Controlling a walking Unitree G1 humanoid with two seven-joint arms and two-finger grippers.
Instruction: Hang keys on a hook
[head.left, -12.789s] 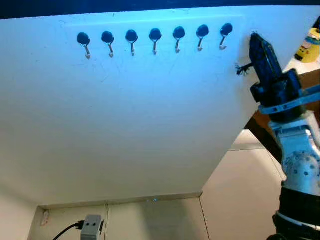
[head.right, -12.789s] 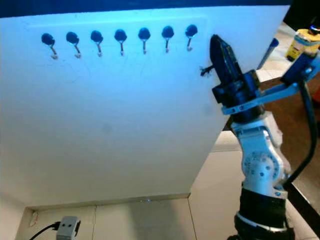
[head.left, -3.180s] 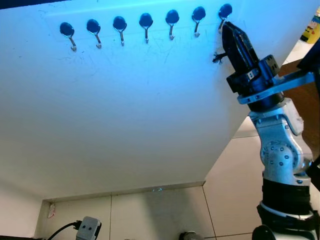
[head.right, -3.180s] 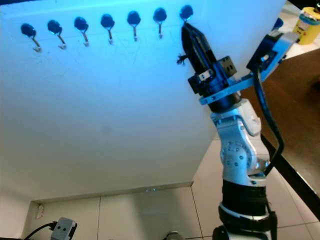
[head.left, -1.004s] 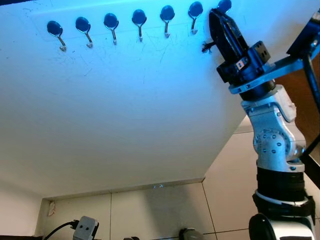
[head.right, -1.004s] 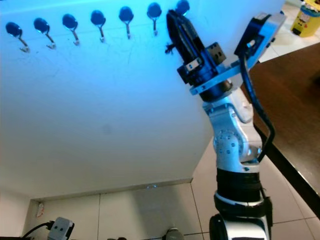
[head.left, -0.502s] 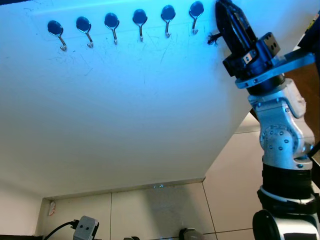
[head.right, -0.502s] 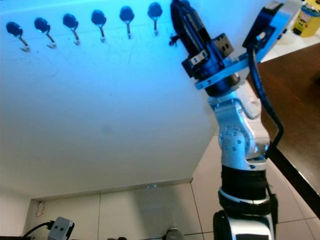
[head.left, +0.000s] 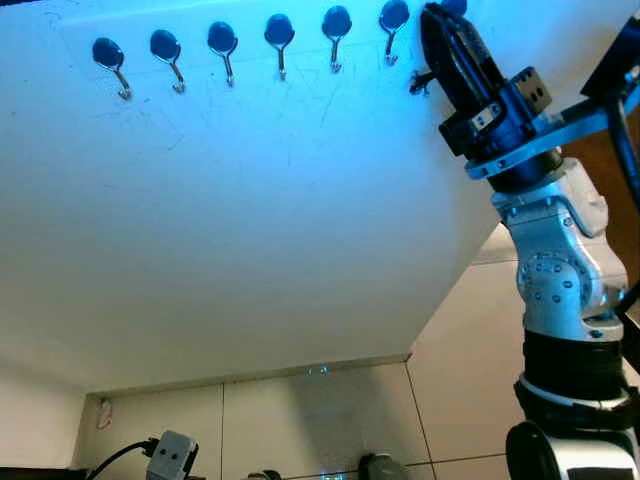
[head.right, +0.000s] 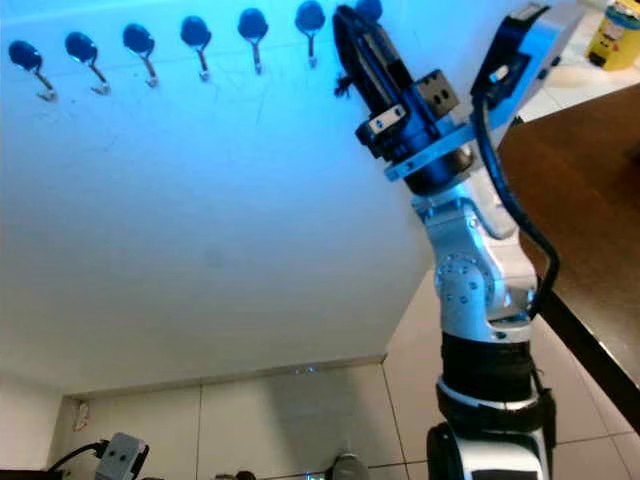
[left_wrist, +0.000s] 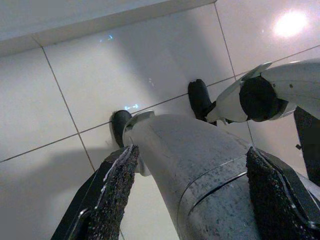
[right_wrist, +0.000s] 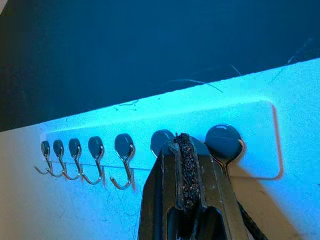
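Right wrist view showed the right hand (right_wrist: 186, 150) pinched shut on the keys (head.left: 421, 80), which dangled beside it, its tip just under the last hook (right_wrist: 226, 150), with the left hand (left_wrist: 190, 200) open.

Right gripper (right_wrist: 186, 150) is up at the hook rack (right_wrist: 260, 145) on the white wall (right_wrist: 75, 210), jaws pressed tight together. A black cord (right_wrist: 248, 220) trails down beside them. The tips sit right between the last two hooks, with the end hook (right_wrist: 225, 145) just beside them. Five more hooks (right_wrist: 122, 160) run off along the rack.
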